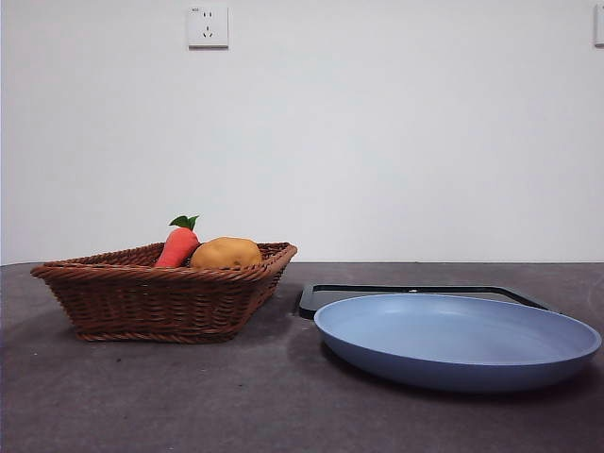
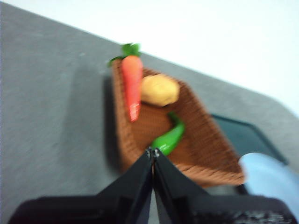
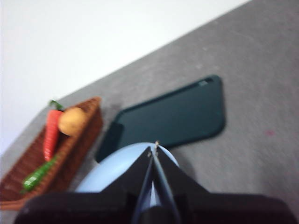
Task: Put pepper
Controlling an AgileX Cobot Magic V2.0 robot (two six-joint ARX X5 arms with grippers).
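Observation:
The pepper [image 2: 170, 137] is long, slim and glossy green, and it lies in the brown wicker basket [image 2: 205, 135] beside the carrot [image 2: 132, 84] and the potato [image 2: 160, 90]. It also shows in the right wrist view [image 3: 38, 175]. In the front view the basket's wall [image 1: 156, 297] hides it; only the carrot [image 1: 178, 245] and potato [image 1: 226, 253] show. My left gripper [image 2: 153, 152] is shut and empty, short of the basket's near rim. My right gripper [image 3: 154, 149] is shut and empty, short of the blue plate [image 3: 112, 172].
The blue plate [image 1: 458, 340] stands on the dark table at the front right. A flat black tray [image 1: 415, 293] lies behind it, and it also shows in the right wrist view [image 3: 173, 116]. A white wall stands at the back.

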